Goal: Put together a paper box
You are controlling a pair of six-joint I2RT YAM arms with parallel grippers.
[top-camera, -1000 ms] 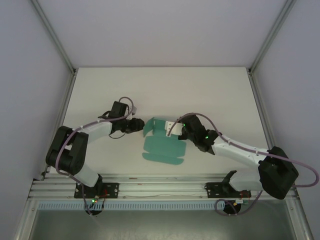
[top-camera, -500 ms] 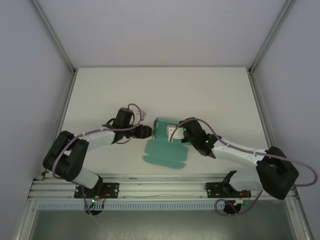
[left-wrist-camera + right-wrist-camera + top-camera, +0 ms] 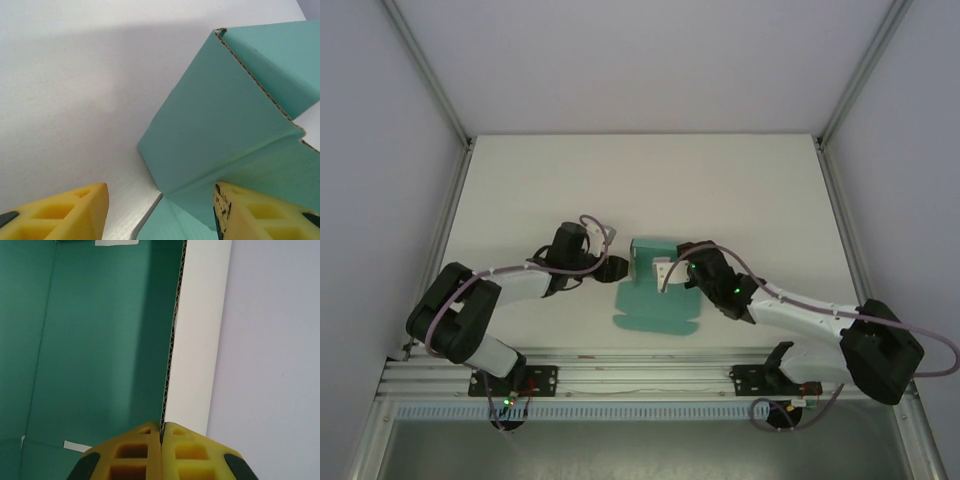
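the right gripper (image 3: 161, 432) had its jaws pinched tight on the cut edge of a panel of the paper box (image 3: 90, 340); the left gripper (image 3: 160, 194) had its jaws wide apart, a folded corner of the box just ahead between them, over the white table (image 3: 65, 90)

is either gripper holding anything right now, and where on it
The right gripper is shut on the paper box, pinching the thin edge of a folded-up panel. The left gripper is open next to the box and clamps nothing.
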